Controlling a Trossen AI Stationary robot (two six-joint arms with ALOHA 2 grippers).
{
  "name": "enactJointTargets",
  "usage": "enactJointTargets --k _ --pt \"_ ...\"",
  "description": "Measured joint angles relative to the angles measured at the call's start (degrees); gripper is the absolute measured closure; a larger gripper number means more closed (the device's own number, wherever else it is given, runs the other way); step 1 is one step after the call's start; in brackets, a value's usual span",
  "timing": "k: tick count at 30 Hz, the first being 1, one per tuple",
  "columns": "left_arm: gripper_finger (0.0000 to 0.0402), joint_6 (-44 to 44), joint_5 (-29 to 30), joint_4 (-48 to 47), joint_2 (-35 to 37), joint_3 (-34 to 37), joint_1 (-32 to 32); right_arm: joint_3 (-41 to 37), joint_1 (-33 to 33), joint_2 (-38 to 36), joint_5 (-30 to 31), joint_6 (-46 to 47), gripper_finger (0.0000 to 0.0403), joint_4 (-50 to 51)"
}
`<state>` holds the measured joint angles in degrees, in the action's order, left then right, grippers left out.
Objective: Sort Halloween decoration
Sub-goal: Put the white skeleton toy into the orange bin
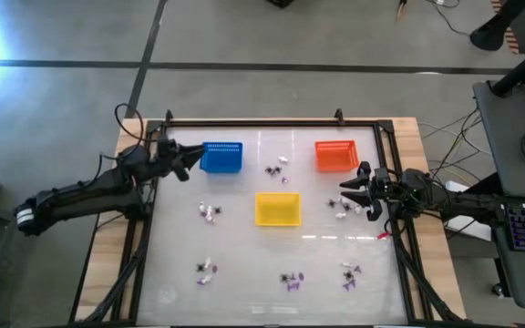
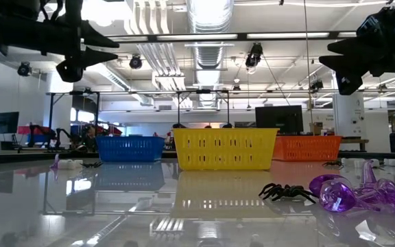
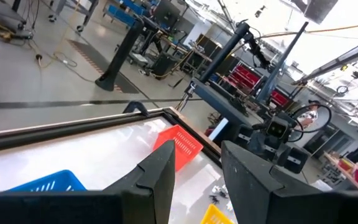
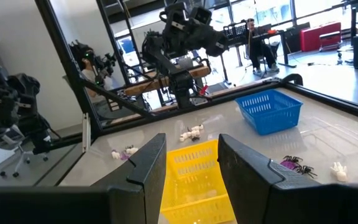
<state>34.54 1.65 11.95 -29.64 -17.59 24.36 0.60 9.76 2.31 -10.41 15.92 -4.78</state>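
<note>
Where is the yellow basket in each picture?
High view: the yellow basket sits mid-table, between the two arms.
Low view: it stands in the middle, with the blue basket on its left.
Left wrist view: only a yellow corner shows at the bottom edge.
Right wrist view: it lies between the dark fingers.
Shared landmark: the blue basket shows in every view.

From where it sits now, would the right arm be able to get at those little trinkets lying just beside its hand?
Probably yes. The right hand is open, raised above the table, and the small cluster of trinkets lies right next to it on bare tabletop. Nothing stands between them; the orange basket sits off to one side.
</note>
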Motion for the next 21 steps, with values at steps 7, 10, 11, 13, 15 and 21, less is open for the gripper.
enactJointTargets --k 7,10,11,13,15,21 --pt "0.0287 2.3 0.4 0.0 -3.8 -3.0 0.0 0.0 0.0 0.0 0.0 0.0 0.0266 -0.2" --pt "0.0287 2.5 0.4 0.0 -5.8 -4.6 0.0 0.0 0.0 0.0 1.0 -0.7 0.0266 -0.2" --pt "0.0287 2.4 0.5 0.0 -6.4 -5.1 0.0 0.0 0.0 0.0 1.6 -0.7 0.0266 -0.2" --pt "0.0287 2.2 0.6 0.0 -8.0 -6.3 0.0 0.0 0.0 0.0 1.6 -0.5 0.0266 -0.2" --pt "0.0287 2.1 0.7 0.0 -9.7 -7.3 0.0 0.0 0.0 0.0 1.5 -0.4 0.0266 -0.2" --pt "0.0287 0.8 -0.4 -1.4 -13.9 -10.9 0.0 0.0 0.0 0.1 1.3 -3.9 0.0266 0.3"
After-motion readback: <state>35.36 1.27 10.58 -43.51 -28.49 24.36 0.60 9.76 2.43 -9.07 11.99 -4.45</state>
